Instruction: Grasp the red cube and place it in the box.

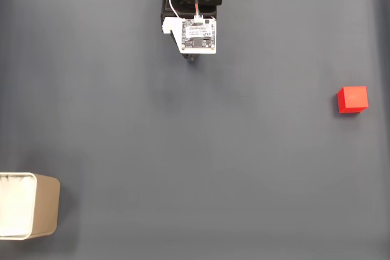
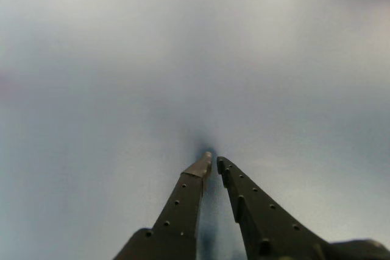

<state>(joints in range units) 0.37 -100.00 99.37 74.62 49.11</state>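
Fixed view: small matte red cube (image 1: 353, 99) at right on the dark grey surface (image 1: 183, 150); tan cardboard box (image 1: 29, 206) at lower left. Wrist view: black tool (image 2: 214, 161), jaws nearly closed, empty.

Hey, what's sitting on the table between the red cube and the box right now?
Nothing. In the fixed view the grey table is bare between the red cube and the box.

Cube and box, fixed view, well apart.
Red cube (image 1: 353, 99) at 3 o'clock on the grey surface, flat, matte faces. Tan box (image 1: 38, 206) at 8 o'clock, rounded corners, white interior, cut by frame edge.
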